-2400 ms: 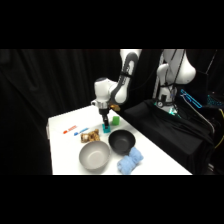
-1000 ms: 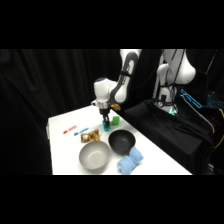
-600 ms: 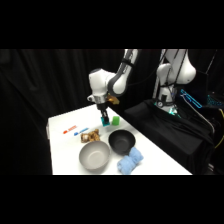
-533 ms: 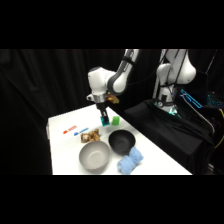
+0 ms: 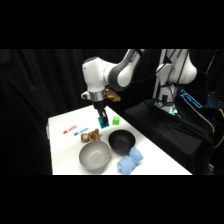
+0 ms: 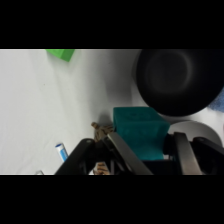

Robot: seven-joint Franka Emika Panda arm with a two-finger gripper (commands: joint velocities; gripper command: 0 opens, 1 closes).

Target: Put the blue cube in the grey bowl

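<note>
1. Nearest us at the lower centre of the side view, we see the grey bowl (image 5: pixel 95 155) on the table (image 5: pixel 62 150), with a blue cloth (image 5: pixel 130 161) at its right.
2. Behind them sits the black bowl (image 5: pixel 121 141).
3. Above, at mid-frame, the jaws (image 5: pixel 103 120) are clamped on the blue cube (image 6: pixel 140 133), lifted off the table.
4. Farther back lies a green cube (image 5: pixel 116 120).
</note>
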